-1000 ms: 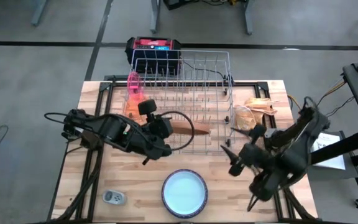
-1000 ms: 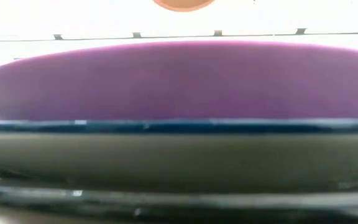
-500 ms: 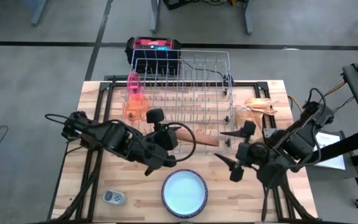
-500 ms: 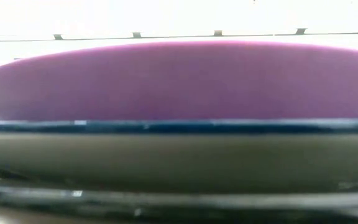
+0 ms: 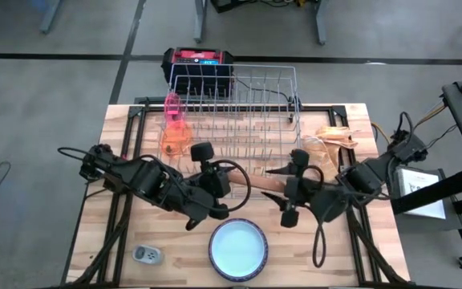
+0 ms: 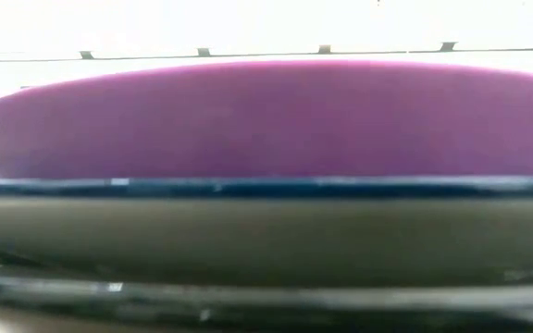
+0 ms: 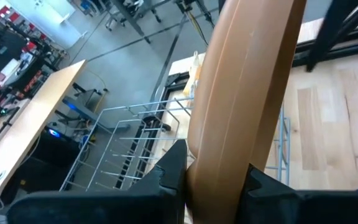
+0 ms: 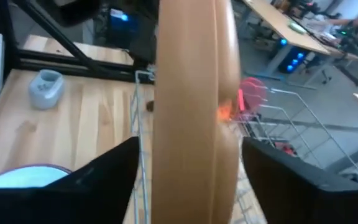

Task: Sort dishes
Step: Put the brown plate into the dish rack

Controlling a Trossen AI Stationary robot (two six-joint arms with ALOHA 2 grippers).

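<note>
My left gripper (image 5: pixel 224 191) is shut on a brown plate (image 5: pixel 261 183), which is held on edge in the air above the wire rack's front part. My right gripper (image 5: pixel 283 195) is open at the plate's free end. One finger stands on each side of the rim, as the right wrist view shows (image 8: pixel 194 112). A stack of plates with a white one on top (image 5: pixel 237 247) rests on the table near its front edge. In the low view the stack shows as a purple plate (image 6: pixel 266 120) on blue and dark ones. A pink cup (image 5: pixel 172 107) and an orange cup (image 5: pixel 175 138) stand at the rack's left end. My left gripper pinches the brown plate's rim (image 7: pixel 219 177) between its two fingers, coming roughly level from the table's left. The plate is held on edge and sticks out beyond the fingers toward the table's right. My right gripper's fingers (image 8: pixel 114 174) flank the opposite rim; I cannot tell whether they touch it.
A small grey-white device (image 5: pixel 145 254) lies at the table's near left. A crumpled tan bag (image 5: pixel 331 140) lies right of the rack. A red and black box (image 5: pixel 197 59) sits behind the rack. Bare wood lies between the stack and the table's right edge.
My left gripper has carried the brown plate, still on edge, toward the table's right and near edge, through the air above the rack's front part. My right gripper has gone toward the table's left, and its open fingers have come around the plate's free rim.
</note>
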